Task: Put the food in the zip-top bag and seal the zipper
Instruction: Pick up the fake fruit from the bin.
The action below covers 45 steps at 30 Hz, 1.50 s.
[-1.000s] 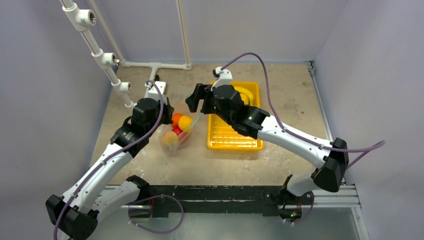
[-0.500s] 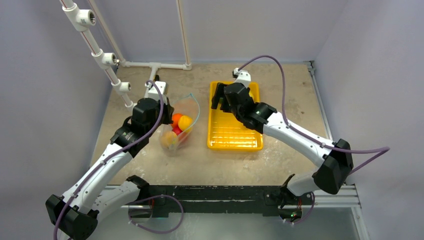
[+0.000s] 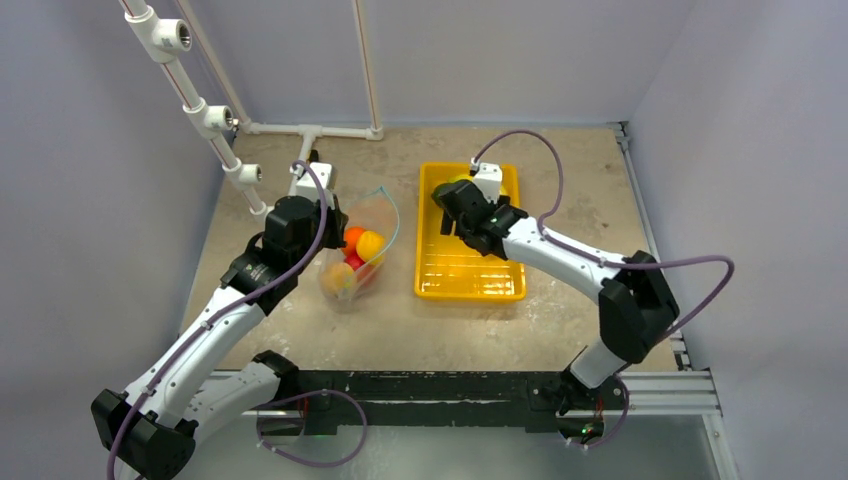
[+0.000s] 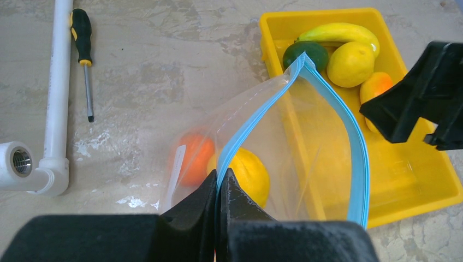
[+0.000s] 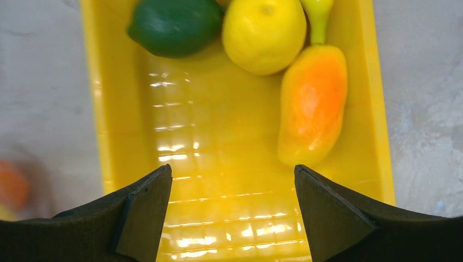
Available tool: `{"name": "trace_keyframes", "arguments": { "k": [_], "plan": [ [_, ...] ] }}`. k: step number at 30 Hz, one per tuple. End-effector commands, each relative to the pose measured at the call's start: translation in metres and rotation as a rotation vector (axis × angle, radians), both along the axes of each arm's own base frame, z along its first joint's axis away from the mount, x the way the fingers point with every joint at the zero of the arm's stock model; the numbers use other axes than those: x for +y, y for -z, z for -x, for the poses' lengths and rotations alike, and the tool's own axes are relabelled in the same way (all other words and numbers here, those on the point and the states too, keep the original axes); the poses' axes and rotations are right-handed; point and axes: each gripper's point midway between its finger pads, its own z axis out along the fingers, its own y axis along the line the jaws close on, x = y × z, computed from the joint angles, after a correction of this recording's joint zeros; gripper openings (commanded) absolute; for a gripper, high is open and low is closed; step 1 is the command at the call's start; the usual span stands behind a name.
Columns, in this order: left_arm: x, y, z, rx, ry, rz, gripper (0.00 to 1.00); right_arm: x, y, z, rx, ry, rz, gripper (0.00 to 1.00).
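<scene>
Zip-top bag [image 4: 306, 142], beside the yellow tray [image 3: 470, 272]: part-filled, zipper [image 4: 357, 158] open, left gripper [image 4: 221, 188] jaws pinching its rim; four food pieces [image 5: 265, 33] left in tray, right gripper [image 5: 230, 172] jaws spread above.

The clear bag [image 4: 306, 158] stands at centre frame, its blue zipper [image 4: 256, 117] gaping open, with an orange [image 4: 191, 158] and a yellow fruit [image 4: 248, 172] inside. A banana [image 4: 338, 34], lemon [image 4: 350, 63], green fruit [image 4: 306, 53] and peach-coloured piece [image 4: 375, 87] cluster at upper right.

No writing, brand, number or sign can be read anywhere, neither on the zip-top bag [image 4: 306, 136], the yellow tray [image 4: 417, 191] to its right, nor the screwdriver [image 4: 82, 38] at far left.
</scene>
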Motion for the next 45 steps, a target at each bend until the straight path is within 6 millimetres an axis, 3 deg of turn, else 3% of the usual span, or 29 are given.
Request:
{"name": "trace_keyframes", "arguments": {
  "k": [1,9,19,36,42,45],
  "plan": [
    [0.001,-0.011,-0.005,-0.049,-0.007,0.013,0.00,-0.030,0.028,0.002,0.040,0.102,0.118,0.84],
    [0.001,-0.011,-0.005,-0.048,-0.008,0.013,0.00,-0.047,0.048,-0.006,0.056,0.158,0.193,0.85],
    [0.000,-0.009,-0.006,-0.042,-0.007,0.011,0.00,-0.070,0.052,-0.027,0.046,0.204,0.223,0.85],
    [-0.001,-0.006,-0.007,-0.033,-0.006,0.007,0.00,-0.087,0.086,-0.044,0.075,0.210,0.256,0.85],
    [-0.001,-0.005,-0.008,-0.029,-0.007,0.004,0.00,-0.089,0.089,-0.050,0.074,0.208,0.246,0.80],
    [0.000,-0.005,-0.008,-0.029,-0.009,0.004,0.00,-0.088,0.090,-0.052,0.073,0.200,0.240,0.70]
  ]
}}
